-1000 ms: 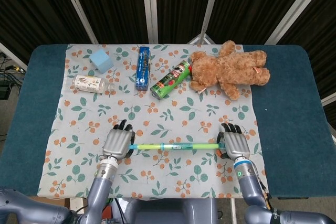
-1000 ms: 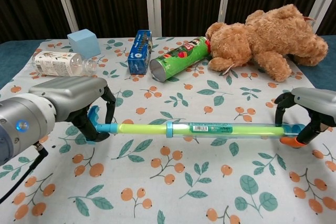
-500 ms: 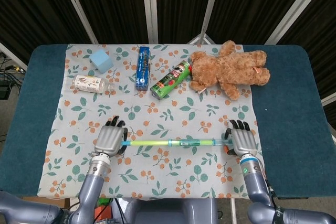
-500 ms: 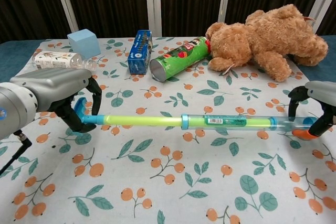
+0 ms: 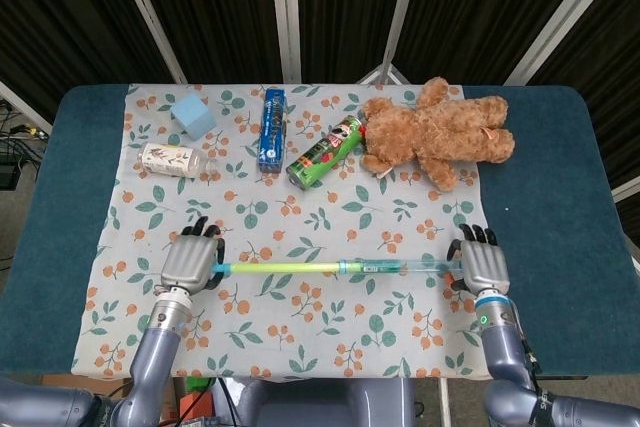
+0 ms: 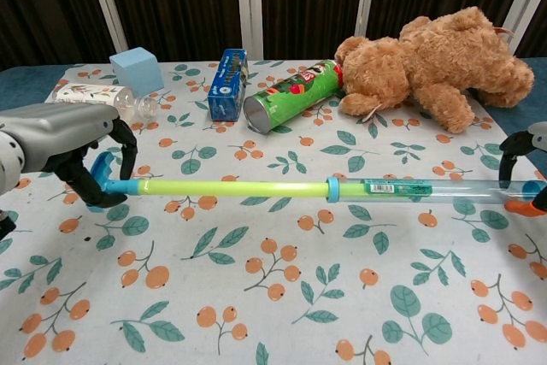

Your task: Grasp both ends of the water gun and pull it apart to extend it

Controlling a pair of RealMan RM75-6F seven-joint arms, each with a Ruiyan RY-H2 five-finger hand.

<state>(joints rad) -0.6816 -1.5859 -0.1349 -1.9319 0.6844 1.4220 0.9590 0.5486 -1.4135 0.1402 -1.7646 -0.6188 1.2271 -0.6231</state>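
Water gun: the water gun (image 6: pixel 282 186) is held level just above the floral tablecloth (image 5: pixel 330 337), near its front edge, running side to side between the two hands; a yellow-green plunger rod makes up its left half, a clear barrel with a printed label its right half, and a blue collar sits between them.
Left hand: the left hand (image 5: pixel 190 265) has its fingers curled loosely around the blue handle at the rod's end.
Right hand: the right hand (image 5: pixel 484 269) is clamped on the barrel's orange-tipped end.
Step in hand: the pull-apart itself, and by my judgement well advanced, since a long stretch of rod is exposed.
Next move: judging by the rod showing, only a little more outward pull, kept in line with the barrel so the rod does not bind, then a stop once it resists.
Head view only: both hands whole, from above, and how far apart they are.
Chest view: the label, the collar and the orange tip; the right hand is cut off by the frame edge.
Beyond: a green chip can (image 6: pixel 291 95), blue box (image 6: pixel 227 83), teddy bear (image 6: pixel 432 61), plastic bottle (image 5: pixel 175 159) and blue cube (image 5: pixel 192 115) lie at the cloth's far side.
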